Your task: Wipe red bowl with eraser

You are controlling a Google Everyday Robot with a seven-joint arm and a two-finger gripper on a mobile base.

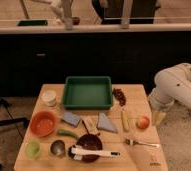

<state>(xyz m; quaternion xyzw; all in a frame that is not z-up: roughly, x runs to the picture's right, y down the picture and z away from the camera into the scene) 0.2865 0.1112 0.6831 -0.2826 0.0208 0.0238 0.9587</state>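
Gripper [158, 118]: it's hanging at the end of the white arm [175, 86], just off the right edge of the wooden table [136, 106], right beside the reddish fruit [143, 122]. The fingers are standing wide and aren't holding anything.
Red bowl [43, 123]: sitting upright over on the table's left side, well apart from the gripper.
Eraser [90, 125]: lying flat around the middle, between the blue-grey pad [70, 118] and the grey triangular piece [106, 122], just in front of the green tray [87, 92].
Bowl's neighbours: a white cup [49, 97] is sitting behind it and a small green cup [33, 149] in front.
Front edge: a dark maroon bowl [89, 141] is sitting there with a white brush [95, 152] lying across it, and a fork [141, 143] is lying off to its right.
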